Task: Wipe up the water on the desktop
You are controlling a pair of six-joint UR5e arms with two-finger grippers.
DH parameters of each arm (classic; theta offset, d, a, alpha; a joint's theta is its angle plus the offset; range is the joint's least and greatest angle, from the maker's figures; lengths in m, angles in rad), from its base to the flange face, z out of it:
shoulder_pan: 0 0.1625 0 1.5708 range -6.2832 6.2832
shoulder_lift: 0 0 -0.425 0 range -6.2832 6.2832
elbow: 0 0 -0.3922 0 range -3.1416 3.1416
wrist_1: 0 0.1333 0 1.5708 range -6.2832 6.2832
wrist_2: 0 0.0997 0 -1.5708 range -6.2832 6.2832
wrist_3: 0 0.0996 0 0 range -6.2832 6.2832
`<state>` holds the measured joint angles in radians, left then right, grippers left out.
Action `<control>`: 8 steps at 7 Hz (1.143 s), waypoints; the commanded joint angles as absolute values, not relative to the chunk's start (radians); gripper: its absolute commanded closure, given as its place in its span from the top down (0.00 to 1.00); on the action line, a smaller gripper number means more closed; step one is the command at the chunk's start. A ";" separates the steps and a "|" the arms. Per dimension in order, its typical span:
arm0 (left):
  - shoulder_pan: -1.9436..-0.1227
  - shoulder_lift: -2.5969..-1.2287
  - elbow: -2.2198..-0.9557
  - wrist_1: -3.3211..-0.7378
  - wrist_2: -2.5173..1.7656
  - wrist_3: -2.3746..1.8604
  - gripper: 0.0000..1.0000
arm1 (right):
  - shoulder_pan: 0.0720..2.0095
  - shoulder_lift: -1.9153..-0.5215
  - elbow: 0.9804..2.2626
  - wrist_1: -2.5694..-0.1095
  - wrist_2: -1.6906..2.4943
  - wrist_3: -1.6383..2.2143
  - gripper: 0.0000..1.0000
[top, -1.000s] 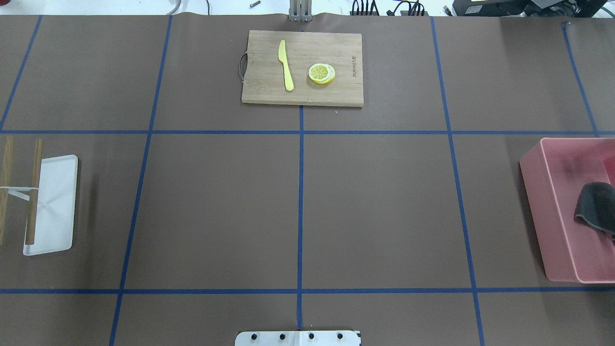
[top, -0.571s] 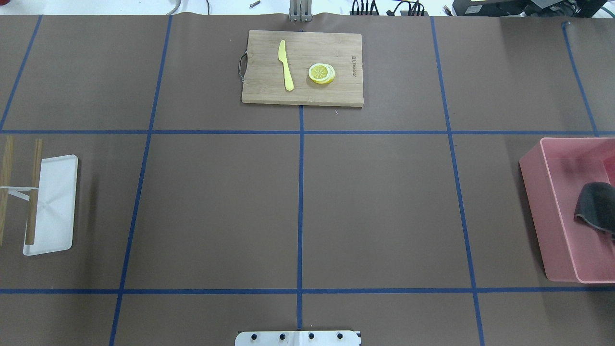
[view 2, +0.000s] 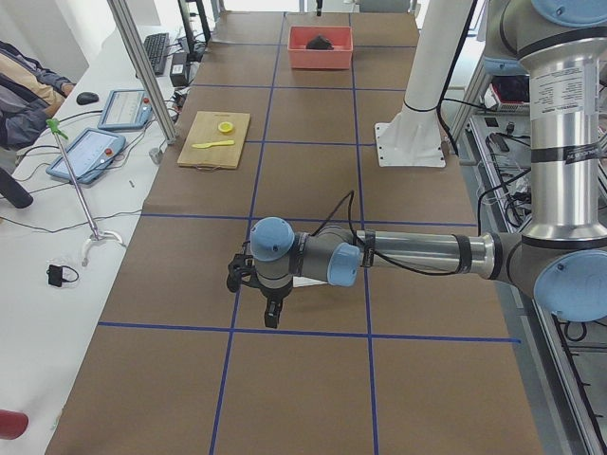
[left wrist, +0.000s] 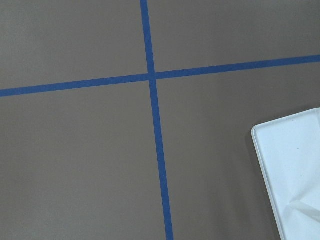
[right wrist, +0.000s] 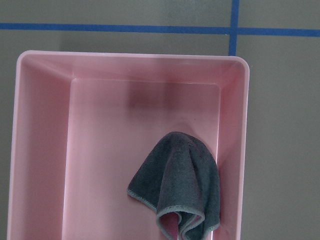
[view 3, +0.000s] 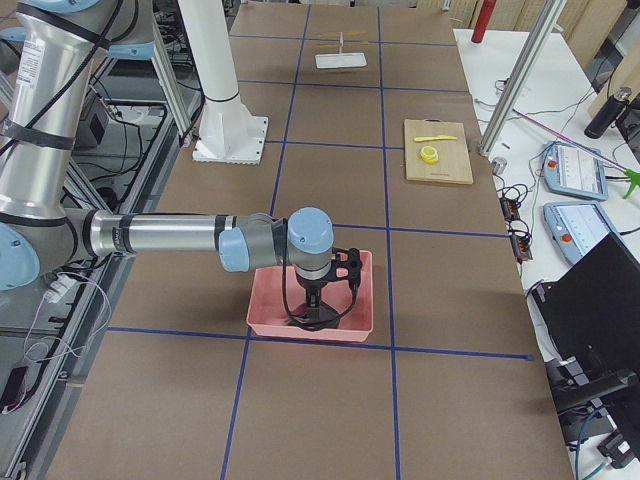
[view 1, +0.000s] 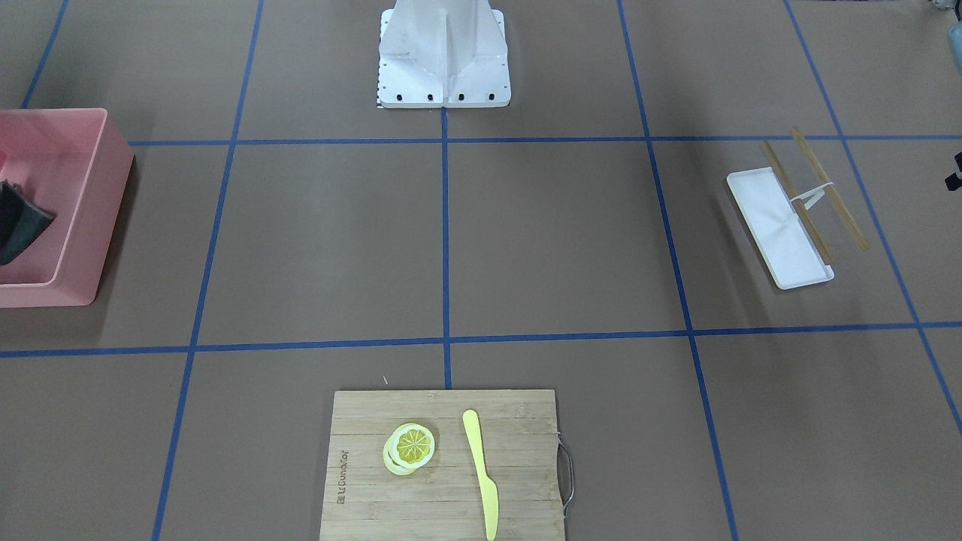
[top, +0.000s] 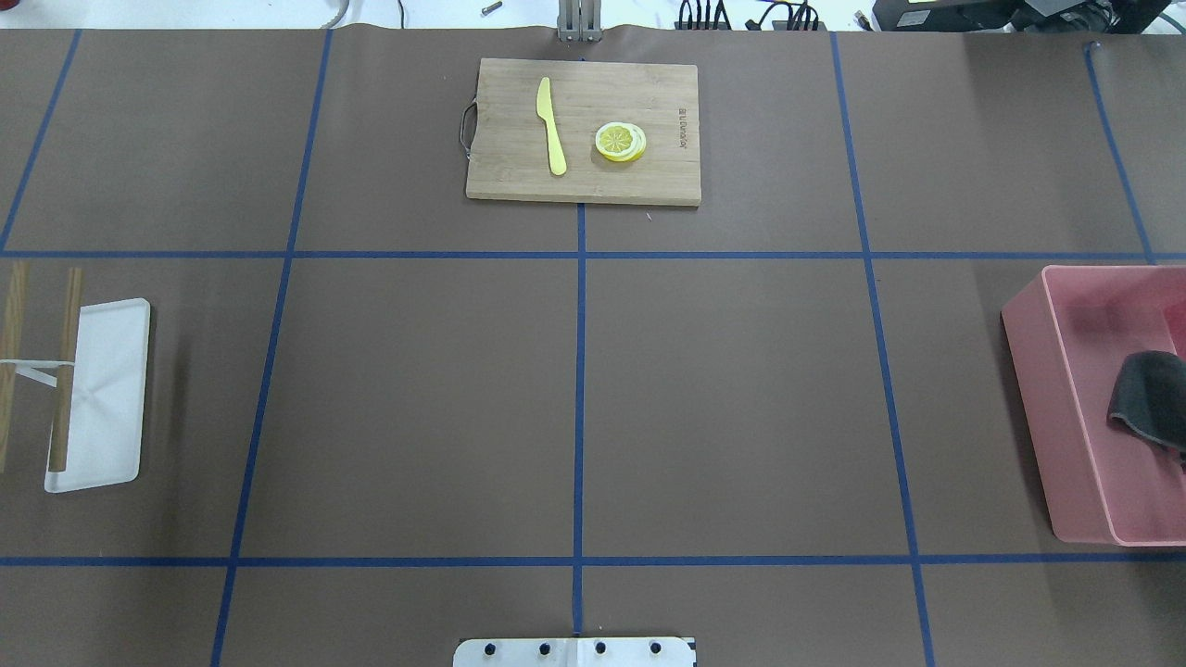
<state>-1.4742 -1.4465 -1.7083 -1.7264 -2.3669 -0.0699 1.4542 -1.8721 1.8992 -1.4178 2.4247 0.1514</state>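
The desktop (top: 741,398) is a matte brown surface with blue tape lines; no water shows on it. A dark grey cloth (right wrist: 185,185) lies bunched in a pink bin (right wrist: 40,150) at the desktop's right end; it also shows in the overhead view (top: 1149,398). My right gripper (view 3: 318,312) hangs above the bin over the cloth. It shows only in the right side view, so I cannot tell if it is open or shut. My left gripper (view 2: 270,311) hangs well above the desktop at the left end. I cannot tell its state either.
A bamboo cutting board (top: 584,130) at the far middle carries a yellow knife (top: 551,125) and lemon slices (top: 620,142). A white tray (top: 102,394) with a wooden rack lies at the left end and shows in the left wrist view (left wrist: 295,165). The robot's base (view 1: 443,60) stands at the near edge.
The cloth and the things on the desktop have not moved. Only a faint shadow inside the pink bin has shifted a little.
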 commanded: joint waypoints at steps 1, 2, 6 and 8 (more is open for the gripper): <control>-1.474 -1.448 -1.726 -1.727 -2.367 -0.072 0.98 | 1.454 -1.870 1.893 -1.393 2.427 0.152 1.00; -1.474 -1.448 -1.738 -1.727 -2.365 -0.074 0.98 | 1.454 -1.870 1.893 -1.393 2.427 0.152 1.00; -1.474 -1.457 -1.750 -1.724 -2.365 -0.074 0.98 | 1.453 -1.868 1.893 -1.391 2.427 0.150 1.00; -1.476 -1.457 -1.762 -1.723 -2.365 -0.074 0.98 | 1.453 -1.868 1.894 -1.390 2.427 0.150 1.00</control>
